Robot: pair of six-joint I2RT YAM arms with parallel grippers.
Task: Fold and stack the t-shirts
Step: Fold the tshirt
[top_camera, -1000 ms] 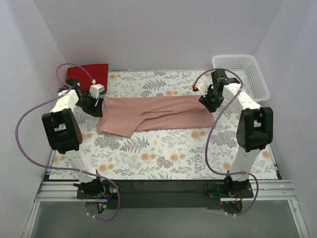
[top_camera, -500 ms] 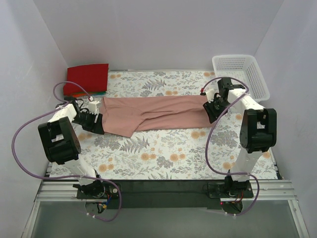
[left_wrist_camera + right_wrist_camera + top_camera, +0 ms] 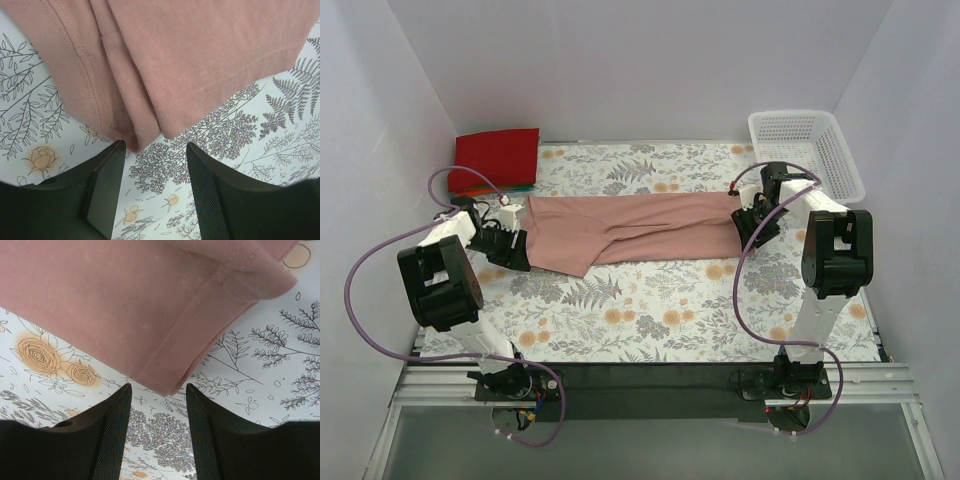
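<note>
As seen in the top external view, the pink t-shirt [image 3: 640, 228] lies lengthways across the middle of the counter [image 3: 650, 310]. It is folded into a long band, with one lobe reaching nearer at its left end. A red t-shirt [image 3: 498, 157], folded, sits at the far left corner, close beside it. A white basket [image 3: 810, 150] stands at the far right. The left jaws are low at the band's left end and the right jaws low at its right end; their state cannot be told from this view.

Left wrist view: the left jaws stand spread with nothing between them. A hemmed corner of the pink t-shirt [image 3: 190, 60] rests on the counter just beyond the gap, not pinched.

Right wrist view: the right jaws likewise stand spread and empty. A doubled corner of the pink t-shirt [image 3: 125, 305] lies flat just ahead of the tips.

Assessment: the step in hand appears to be taking hold of both ends for the next fold. The next move calls for each arm to advance and lower so that one finger slides under all layers, then for both to close together. A missed lower layer would spoil the fold. Stacking on the red t-shirt is not yet done.
</note>
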